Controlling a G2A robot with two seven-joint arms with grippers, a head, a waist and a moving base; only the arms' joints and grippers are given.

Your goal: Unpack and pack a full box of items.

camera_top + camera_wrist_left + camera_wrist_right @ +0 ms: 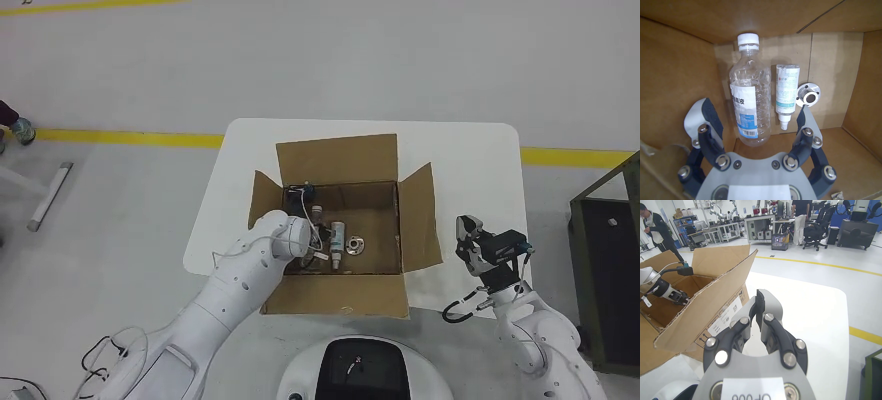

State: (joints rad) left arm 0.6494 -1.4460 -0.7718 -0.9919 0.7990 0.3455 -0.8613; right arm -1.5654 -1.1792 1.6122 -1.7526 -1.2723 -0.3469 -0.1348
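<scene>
- The left arm (250,270) reaches down into the open cardboard box (340,158), which sits mid-tabletop (470,150) toward the near edge. Its jaws are spread wide and hold nothing.
- The clear bottle (750,98) lies flat on the box floor by the left wall. Its base is nearest the jaws and its white cap points away, toward the far wall. Its long axis runs straight out from the wrist, so the two fingers (710,115) stand to either side of that axis, reaching past the base and not touching it.
- The spray bottle (787,89) lies parallel and just beside it, on the side toward the box's middle, nozzle toward the jaws. A close as spread would likely take in both bottles, so the jaws probably need centring on one.
- The metal flange (808,94) sits just beside the spray bottle, near one fingertip.
- The right arm (520,310) is over the tabletop's right edge, outside the box's right flap. Its jaws are pressed together and empty, so the left arm is much the nearer to every item.
</scene>
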